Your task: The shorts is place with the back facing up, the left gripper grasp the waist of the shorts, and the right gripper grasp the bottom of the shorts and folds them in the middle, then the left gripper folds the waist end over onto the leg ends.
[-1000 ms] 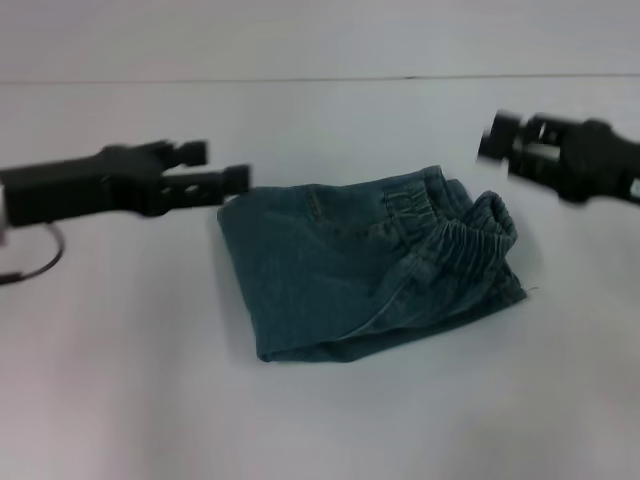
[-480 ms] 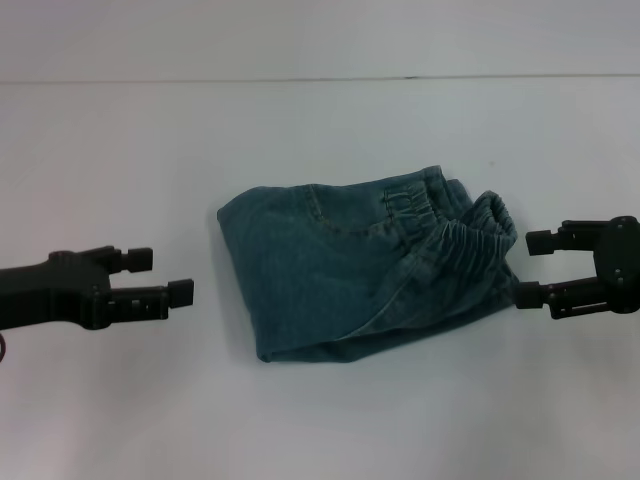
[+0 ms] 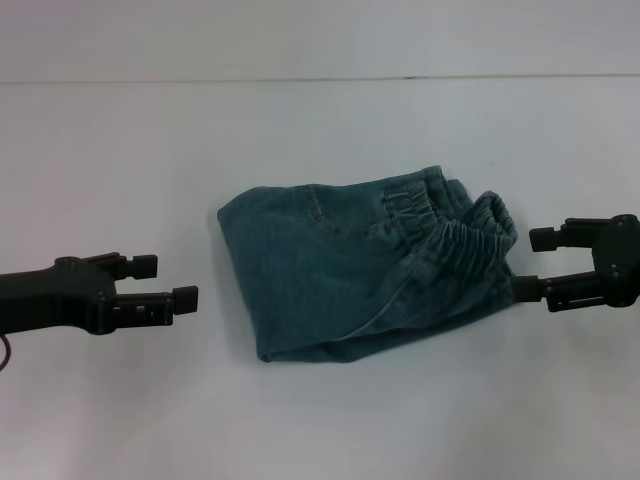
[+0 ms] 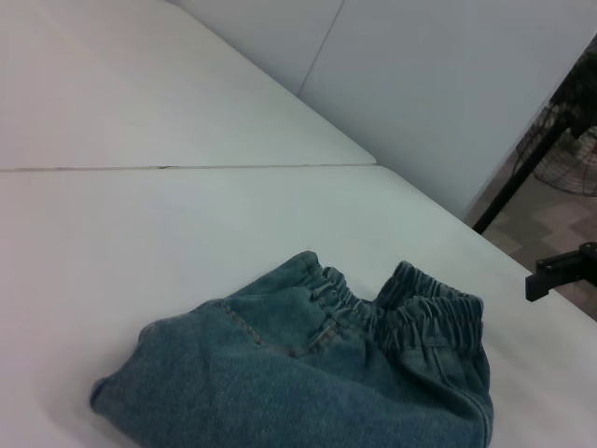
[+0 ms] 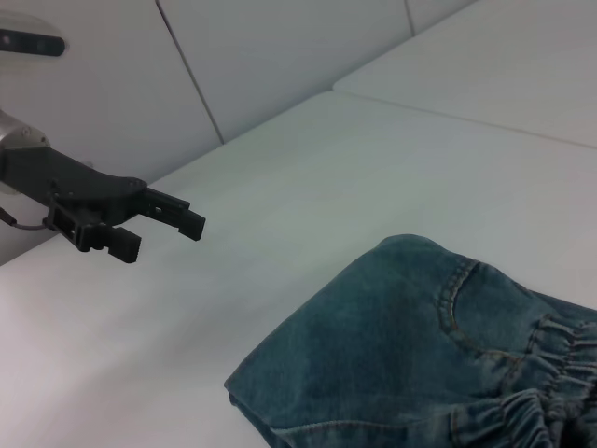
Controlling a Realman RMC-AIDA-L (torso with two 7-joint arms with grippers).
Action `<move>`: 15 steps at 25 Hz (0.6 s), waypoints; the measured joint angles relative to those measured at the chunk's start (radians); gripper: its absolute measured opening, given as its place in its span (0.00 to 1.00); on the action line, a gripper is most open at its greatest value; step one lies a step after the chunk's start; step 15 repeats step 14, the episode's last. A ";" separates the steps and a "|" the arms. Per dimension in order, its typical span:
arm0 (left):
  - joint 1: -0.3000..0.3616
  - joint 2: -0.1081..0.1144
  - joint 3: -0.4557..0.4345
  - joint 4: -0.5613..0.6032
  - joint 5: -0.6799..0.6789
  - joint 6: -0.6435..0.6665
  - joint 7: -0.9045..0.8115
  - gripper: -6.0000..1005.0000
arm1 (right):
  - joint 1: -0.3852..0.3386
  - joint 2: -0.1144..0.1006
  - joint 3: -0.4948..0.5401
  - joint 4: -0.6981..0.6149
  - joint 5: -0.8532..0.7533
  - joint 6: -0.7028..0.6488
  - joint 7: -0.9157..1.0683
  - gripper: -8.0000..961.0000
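Note:
The blue denim shorts [image 3: 360, 270] lie folded into a compact bundle in the middle of the white table. Their gathered elastic waist [image 3: 468, 232] sits on top at the bundle's right side; the leg ends are hidden under the folded layers. My left gripper [image 3: 165, 281] hovers open to the left of the bundle, apart from the cloth, with nothing between its fingers. My right gripper [image 3: 532, 264] stands open just right of the waist, its lower finger close to the bundle's edge. The shorts [image 4: 308, 373] and the shorts [image 5: 438, 364] fill the near part of both wrist views.
The white table [image 3: 320, 130] stretches around the bundle, with a seam line across its far side. A grey wall rises behind it, and a dark stand [image 4: 522, 168] shows beyond the table's edge in the left wrist view.
Both arms dropped from higher positions beside the bundle a second ago to low positions at its left and right. Since half a second ago they barely shifted. The shorts stayed still.

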 joint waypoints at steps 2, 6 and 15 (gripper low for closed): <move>-0.004 0.000 0.002 -0.005 0.000 0.000 0.000 0.94 | 0.000 0.000 -0.001 0.000 0.000 0.003 0.000 0.99; -0.011 0.002 0.002 -0.021 0.001 0.001 -0.001 0.94 | 0.000 0.001 -0.003 0.001 -0.002 0.010 0.000 0.99; -0.014 0.002 0.002 -0.025 0.001 0.000 -0.001 0.94 | 0.008 0.007 -0.004 0.003 -0.048 0.030 0.001 0.99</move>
